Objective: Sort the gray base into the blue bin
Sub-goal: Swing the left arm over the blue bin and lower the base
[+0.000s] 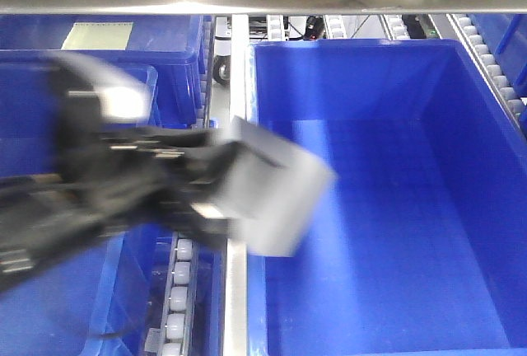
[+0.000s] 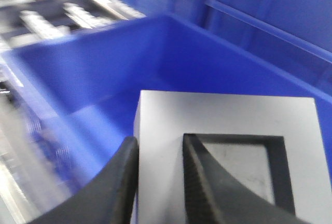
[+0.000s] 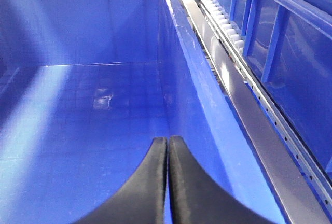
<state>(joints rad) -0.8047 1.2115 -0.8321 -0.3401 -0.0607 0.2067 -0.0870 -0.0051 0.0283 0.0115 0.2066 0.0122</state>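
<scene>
The left gripper [image 2: 158,175] is clamped on the gray base [image 2: 228,146]: in the left wrist view one black finger [image 2: 111,187] presses the outside of the block's wall and the other finger [image 2: 207,182] sits inside the square recess, so the jaws stand only a wall's width apart. In the front view the same gripper [image 1: 193,191] is a dark, motion-blurred mass reaching in from the left, with the gray base [image 1: 276,195] held tilted at its tip. The block hangs above the left rim of the blue bin [image 1: 428,67], partly over the metal rail [image 1: 237,84] beside it and partly over the bin's inside; it does not touch the bin floor.

The right gripper [image 3: 167,177] is pressed fully together, its two black fingers meeting along one line with nothing between them. It hangs over the inside of the blue bin [image 3: 78,22], near the bin's right wall.

The blue bin is the largest thing in sight, deep and smooth-walled, and its floor shows a faint square grid. To the left of the rail stand further blue bins [image 1: 99,51], one behind the other. A roller track [image 1: 177,290] of small white rollers runs beside the rail, and another roller track [image 3: 228,27] runs along the right of the bin in the right wrist view.
</scene>
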